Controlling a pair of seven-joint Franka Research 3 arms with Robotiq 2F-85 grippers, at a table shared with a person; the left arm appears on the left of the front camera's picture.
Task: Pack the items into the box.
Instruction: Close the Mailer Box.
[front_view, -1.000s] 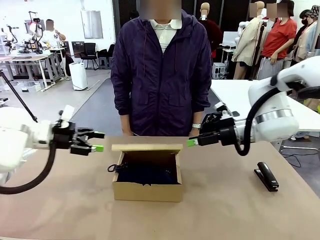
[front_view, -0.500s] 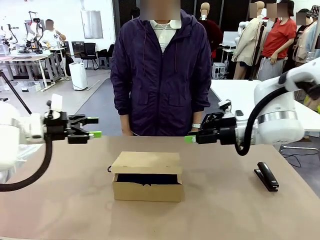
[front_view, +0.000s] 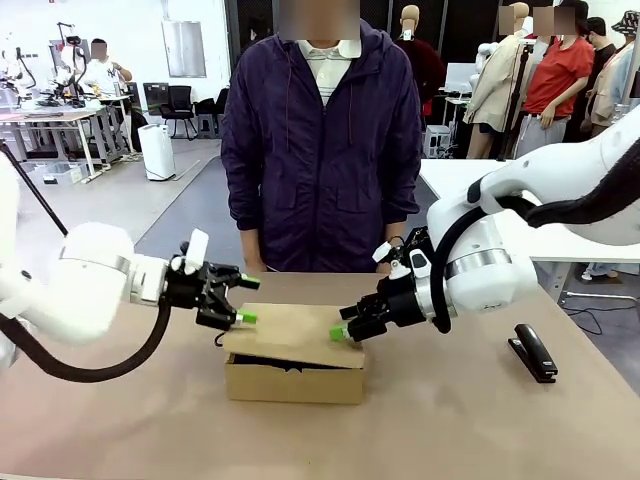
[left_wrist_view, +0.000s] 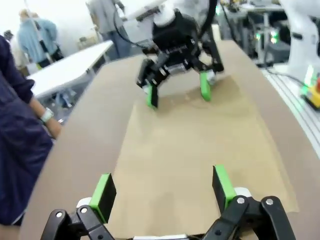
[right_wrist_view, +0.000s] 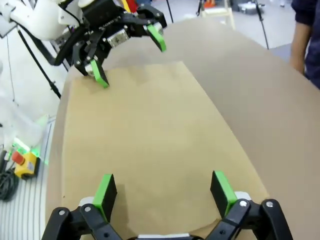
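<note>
Box (front_view: 295, 358) sat at lower centre of the front view on the tabletop (front_view: 470, 420), its flap lid (front_view: 292, 335) lowered but not flat: a dark slit showed under the near edge, and what lay inside could not be made out. The left gripper (front_view: 244, 300) hung at the lid's left end and the right gripper (front_view: 338, 333) at its right end, both with jaws spread and holding nothing. A person (front_view: 322, 140) stood behind, and a stapler (front_view: 532, 352) lay at the right, well apart from the box.

Left wrist view: the lid (left_wrist_view: 200, 150) filled the middle, this gripper (left_wrist_view: 162, 192) at the bottom edge with jaws wide, the right gripper (left_wrist_view: 177, 92) facing it at the top.

Right wrist view: the lid (right_wrist_view: 145, 135) again, this gripper (right_wrist_view: 162, 192) low with open jaws, the left gripper (right_wrist_view: 127, 55) at upper left.

Closing seemed the step in hand. It would go best with both ends pressed down evenly, fingertips flat on the cardboard, so that the lid seated square rather than twisting or sliding the box.
</note>
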